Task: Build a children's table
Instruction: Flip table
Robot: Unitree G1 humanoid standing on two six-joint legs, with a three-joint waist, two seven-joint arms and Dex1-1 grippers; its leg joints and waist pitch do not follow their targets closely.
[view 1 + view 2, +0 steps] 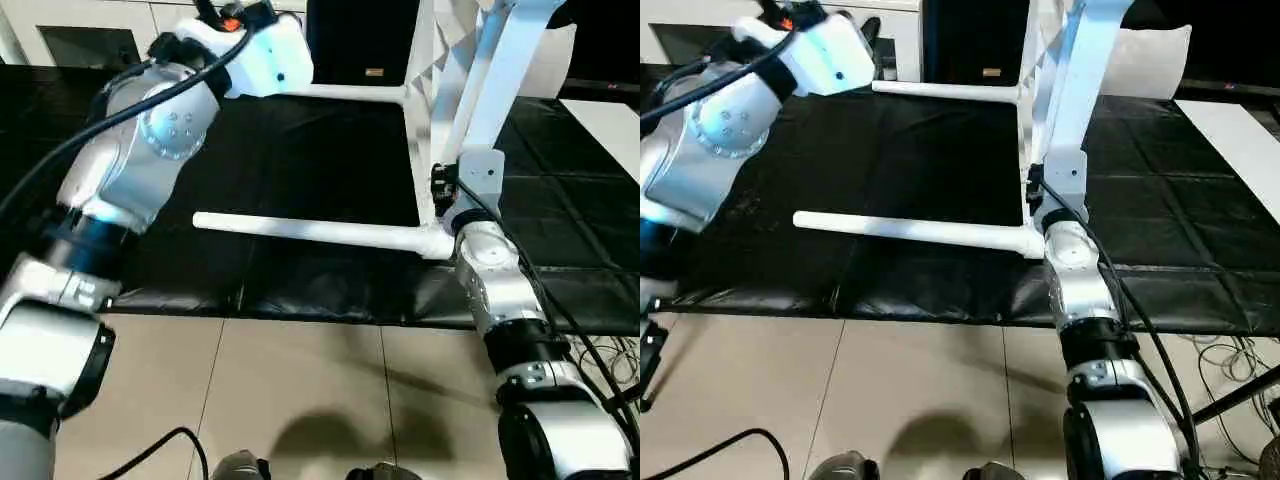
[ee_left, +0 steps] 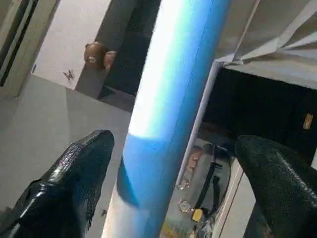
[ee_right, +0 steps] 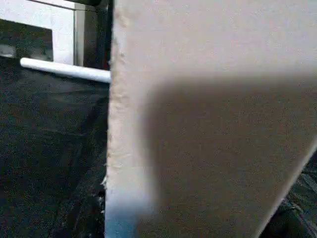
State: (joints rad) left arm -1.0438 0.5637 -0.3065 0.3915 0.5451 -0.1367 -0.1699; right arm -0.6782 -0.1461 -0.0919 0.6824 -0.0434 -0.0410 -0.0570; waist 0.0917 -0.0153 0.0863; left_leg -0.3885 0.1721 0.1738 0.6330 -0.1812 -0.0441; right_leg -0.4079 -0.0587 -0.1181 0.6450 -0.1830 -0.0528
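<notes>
The table top (image 1: pixel 1032 110) stands on its edge on the black floor mat (image 1: pixel 890 170), ribbed underside toward the robot's left. Two white legs project sideways from it toward the left: the near leg (image 1: pixel 910 232) lies low over the mat, and the far leg (image 1: pixel 945 91) runs level higher up.

Left gripper (image 2: pixel 173 163): fingers (image 2: pixel 74 178) spread wide apart, one on each side of a white leg (image 2: pixel 168 99), which passes between them with clear space on both sides. No contact is visible. In the head views the left wrist (image 1: pixel 262 52) sits at the outer end of the far leg.

Right gripper: the right arm (image 1: pixel 1072 262) reaches to the lower near corner of the table top, where the near leg joins. The wrist view shows a pale table surface (image 3: pixel 208 124) very close to the lens. I cannot tell whether its fingers are apart or clamped.

A grey pillow (image 1: pixel 1150 62) lies behind the table top.
</notes>
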